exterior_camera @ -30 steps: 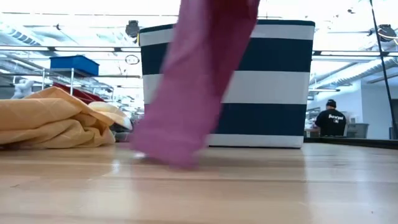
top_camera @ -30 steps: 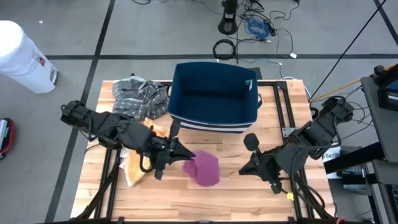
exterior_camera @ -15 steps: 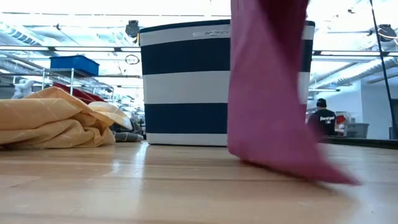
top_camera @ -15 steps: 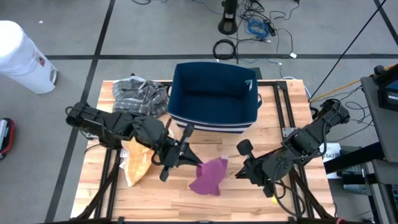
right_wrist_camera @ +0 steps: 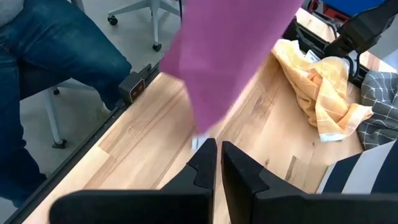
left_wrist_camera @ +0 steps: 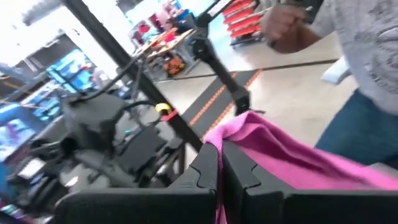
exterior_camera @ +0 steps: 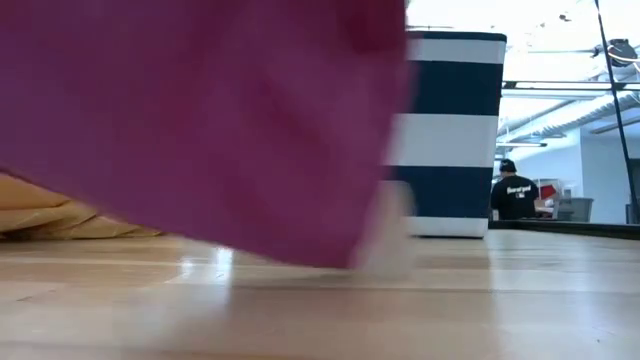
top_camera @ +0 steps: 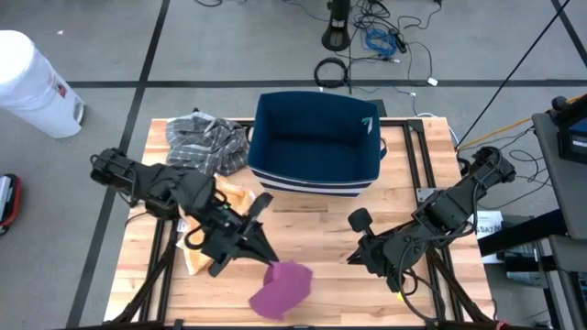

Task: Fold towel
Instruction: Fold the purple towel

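Observation:
The towel [top_camera: 280, 289] is a magenta cloth, bunched up and hanging over the near middle of the wooden table [top_camera: 367, 211]. It fills much of the low view as a blurred sheet [exterior_camera: 200, 130]. My left gripper [top_camera: 263, 255] is shut on it, just to its far-left side. My right gripper [top_camera: 353, 259] hovers shut to the right of the towel with nothing between its fingers. From the right wrist the towel [right_wrist_camera: 230, 56] shows beyond the shut fingers [right_wrist_camera: 217, 152]. My left gripper pinches a bunched upper part of the towel [left_wrist_camera: 214, 134] between its two fingers. They reach out nearly level, slanting from the table's far left toward its near edge. The cloth hangs slack past the fingertips. I cannot tell if its lower end touches the table.
A navy-and-white striped basket [top_camera: 316, 142] stands at the far middle. A yellow cloth [top_camera: 202, 234] lies at the left and a grey plaid cloth [top_camera: 206, 142] at the far left. A person in jeans [right_wrist_camera: 50, 56] sits beside the table's near edge.
My left gripper has swung toward the table's right edge and then back toward the near edge, its wrist turning. The towel has swung along with it and now hangs nearer the front edge. My right gripper has sunk a little.

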